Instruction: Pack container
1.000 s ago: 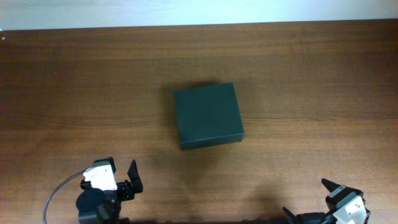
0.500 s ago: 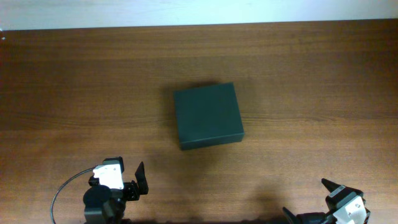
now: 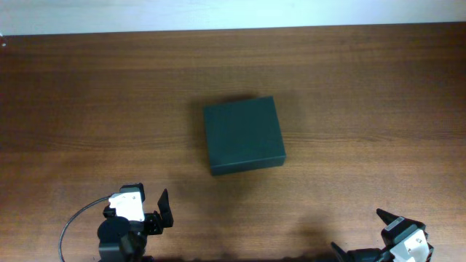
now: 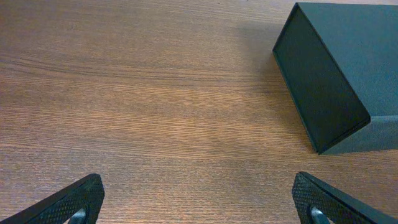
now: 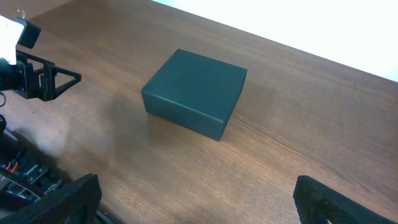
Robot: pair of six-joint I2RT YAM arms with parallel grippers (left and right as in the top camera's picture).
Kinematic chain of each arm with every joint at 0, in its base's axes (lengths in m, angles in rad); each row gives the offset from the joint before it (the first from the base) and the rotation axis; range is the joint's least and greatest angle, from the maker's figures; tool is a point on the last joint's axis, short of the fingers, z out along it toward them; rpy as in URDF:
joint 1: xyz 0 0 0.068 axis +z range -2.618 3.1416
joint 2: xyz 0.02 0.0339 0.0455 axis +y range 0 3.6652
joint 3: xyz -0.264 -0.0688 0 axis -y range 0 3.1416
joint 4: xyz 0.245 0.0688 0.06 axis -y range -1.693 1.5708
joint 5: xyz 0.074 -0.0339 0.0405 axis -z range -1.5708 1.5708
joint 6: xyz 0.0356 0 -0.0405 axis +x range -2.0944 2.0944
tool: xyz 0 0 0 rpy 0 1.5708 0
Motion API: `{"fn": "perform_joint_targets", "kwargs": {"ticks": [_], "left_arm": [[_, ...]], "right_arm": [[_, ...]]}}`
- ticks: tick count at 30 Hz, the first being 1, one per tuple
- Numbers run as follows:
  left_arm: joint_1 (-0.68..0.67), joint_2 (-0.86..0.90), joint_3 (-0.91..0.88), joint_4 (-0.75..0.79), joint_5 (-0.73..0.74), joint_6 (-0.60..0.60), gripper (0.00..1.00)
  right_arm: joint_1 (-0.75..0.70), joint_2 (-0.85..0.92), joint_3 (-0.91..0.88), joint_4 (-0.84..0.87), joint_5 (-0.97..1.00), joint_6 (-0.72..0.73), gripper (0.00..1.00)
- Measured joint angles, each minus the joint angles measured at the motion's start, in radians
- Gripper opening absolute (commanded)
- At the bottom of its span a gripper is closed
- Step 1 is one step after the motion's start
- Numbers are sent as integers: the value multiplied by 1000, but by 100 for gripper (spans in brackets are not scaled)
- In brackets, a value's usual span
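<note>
Dark green-black and matte, the container (image 3: 243,135) sits close to the middle of the brown wood-grain bench (image 3: 364,87), lid down and flat, its edges turned slightly off square to the bench edge. Nothing touches it.

Overhead view: I see the left end effector (image 3: 151,198) at about 7 o'clock from the container and the right end effector (image 3: 362,233) at about 5 o'clock. Both are near the 6 o'clock edge of the bench and well apart from the box. A grey cable (image 3: 73,222) loops out at 9 o'clock from the left arm.

Left wrist view: the left end effector (image 4: 199,199) has its two black textured fingers (image 4: 78,198) spread wide, with only bare bench between them. The container (image 4: 339,68) lies at about 2 o'clock in this view, one dark side wall facing the camera.

Right wrist view: the right end effector (image 5: 199,199) is likewise spread wide and grips nothing. The container (image 5: 194,93) stands at about 12 o'clock, with the top and two side walls visible. The left arm (image 5: 31,74) shows at 9 o'clock, apart from the box.
</note>
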Motion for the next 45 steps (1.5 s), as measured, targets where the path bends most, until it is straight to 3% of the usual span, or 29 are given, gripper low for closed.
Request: {"fn": "perform_joint_targets", "kwargs": {"ticks": [12,19,32,38,45], "left_arm": [[0,0,0,0,0,0,99],[0,0,0,0,0,0,99],[0,-4,-2,1,0,0,99],[0,-4,-2,0,0,0,99],[0,-4,-2,0,0,0,99]], "right_arm": [[0,0,0,2,1,-2,99],[0,-6,-35,95,62,-5,99],[-1,-170,-610,508,197,-8,99],[-9,-256,-819,553,215,-5,99],[-76,-324,-924,566,222,40,99]]}}
